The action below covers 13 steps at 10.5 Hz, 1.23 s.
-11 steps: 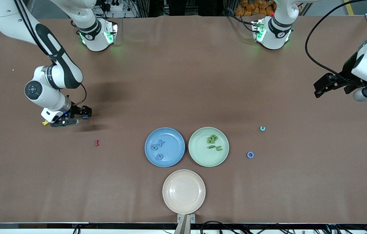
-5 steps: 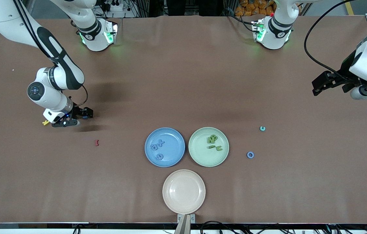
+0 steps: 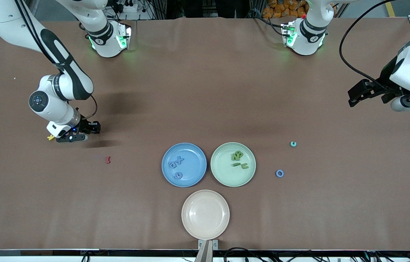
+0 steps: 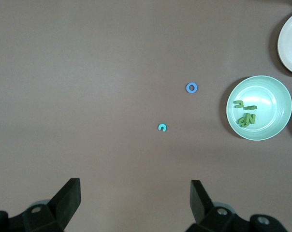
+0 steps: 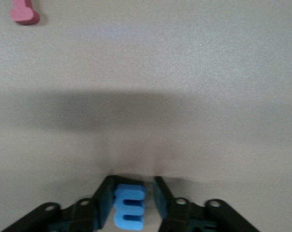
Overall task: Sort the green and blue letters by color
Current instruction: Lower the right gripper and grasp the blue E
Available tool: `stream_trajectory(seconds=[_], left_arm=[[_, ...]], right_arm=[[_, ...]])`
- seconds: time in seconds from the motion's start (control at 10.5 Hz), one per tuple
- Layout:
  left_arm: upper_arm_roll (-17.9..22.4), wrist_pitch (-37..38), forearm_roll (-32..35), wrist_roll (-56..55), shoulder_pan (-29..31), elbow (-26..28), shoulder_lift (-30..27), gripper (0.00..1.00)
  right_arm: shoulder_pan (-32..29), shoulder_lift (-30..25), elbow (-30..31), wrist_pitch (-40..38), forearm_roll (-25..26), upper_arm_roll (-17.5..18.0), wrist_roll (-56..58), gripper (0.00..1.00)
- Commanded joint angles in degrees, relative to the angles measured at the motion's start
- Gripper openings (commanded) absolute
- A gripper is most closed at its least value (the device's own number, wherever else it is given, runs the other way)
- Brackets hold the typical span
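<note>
Your brown table (image 3: 205,91) carried three plates grouped near the front camera: a blue plate (image 3: 166,177) and a green plate (image 3: 223,178) side by side, and a cream plate (image 3: 205,214) just nearer the camera than both. Your right gripper (image 3: 94,128) sat low over the table toward the right arm's end, its jaws drawing in on a blue letter E (image 5: 130,209), which the right wrist view showed between the two fingers (image 5: 103,202), not yet gripped. Your left gripper (image 3: 357,95) waited in the air over the left arm's end of the table, jaws spread wide with nothing between them.

You had three blue letters (image 3: 176,162) lying in the blue plate and a small heap of green letters (image 3: 238,159) in the green plate. A blue ring-shaped letter O (image 3: 280,173) lay on the bare table just beside the green plate, toward the left arm's end. A teal letter C (image 3: 293,144) lay near it, farther from the camera. A dark red letter (image 3: 108,159) lay on the table between the right gripper and the blue plate, and a yellow letter (image 3: 50,137) showed right beside the right gripper.
</note>
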<state>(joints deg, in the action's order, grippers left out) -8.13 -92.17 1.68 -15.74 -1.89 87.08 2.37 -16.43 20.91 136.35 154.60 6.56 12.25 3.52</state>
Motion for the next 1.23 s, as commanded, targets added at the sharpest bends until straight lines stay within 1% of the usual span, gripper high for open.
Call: stream_trajectory(seconds=[0.0, 0.28, 0.47, 0.57, 0.66, 0.76, 0.85, 0.95, 1.04, 1.14], left_arm=[[-0.04, 0.77, -1.50, 1.33, 0.40, -0.07, 0.09, 1.00], [-0.04, 0.77, -1.50, 1.33, 0.40, -0.07, 0.18, 1.00], [0.04, 0.77, -1.59, 1.33, 0.40, 0.02, 0.26, 1.00], [0.05, 0.68, -1.59, 1.24, 0.40, 0.10, 0.26, 1.00], [0.05, 0.68, -1.59, 1.33, 0.49, 0.11, 0.26, 1.00], [0.05, 0.68, -1.59, 1.33, 0.40, 0.11, 0.26, 1.00], [0.05, 0.59, -1.59, 1.33, 0.40, 0.19, 0.26, 1.00], [0.05, 0.59, -1.59, 1.33, 0.49, 0.11, 0.52, 1.00], [0.05, 0.50, -1.59, 1.33, 0.49, 0.11, 0.61, 1.00], [0.05, 0.50, -1.59, 1.33, 0.40, 0.11, 0.62, 1.00]], right_arm=[[0.00, -0.52, 1.55, 0.44, -1.02, 0.32, -0.45, 0.00], [0.17, -0.52, 0.85, 0.36, -0.93, 0.58, -0.71, 0.00], [0.09, -0.87, -0.38, 0.01, -1.02, 1.98, -4.12, 0.00], [0.09, -1.48, -1.43, -2.08, -1.02, 3.38, -7.53, 0.00], [-0.09, -1.67, -4.23, -7.06, -1.11, 4.88, -10.96, 0.00], [-0.09, -1.49, -8.52, -12.94, -2.24, 6.98, -14.91, 0.00], [0.17, -0.80, -14.65, -18.48, -7.12, 9.00, -18.52, 0.00], [0.70, -0.09, -20.37, -23.41, -13.00, 9.63, -20.03, 0.00], [1.74, 1.66, -24.78, -26.16, -19.24, 9.55, -20.31, 0.00], [1.84, 3.76, -28.04, -26.45, -24.35, 9.55, -20.31, 0.00]])
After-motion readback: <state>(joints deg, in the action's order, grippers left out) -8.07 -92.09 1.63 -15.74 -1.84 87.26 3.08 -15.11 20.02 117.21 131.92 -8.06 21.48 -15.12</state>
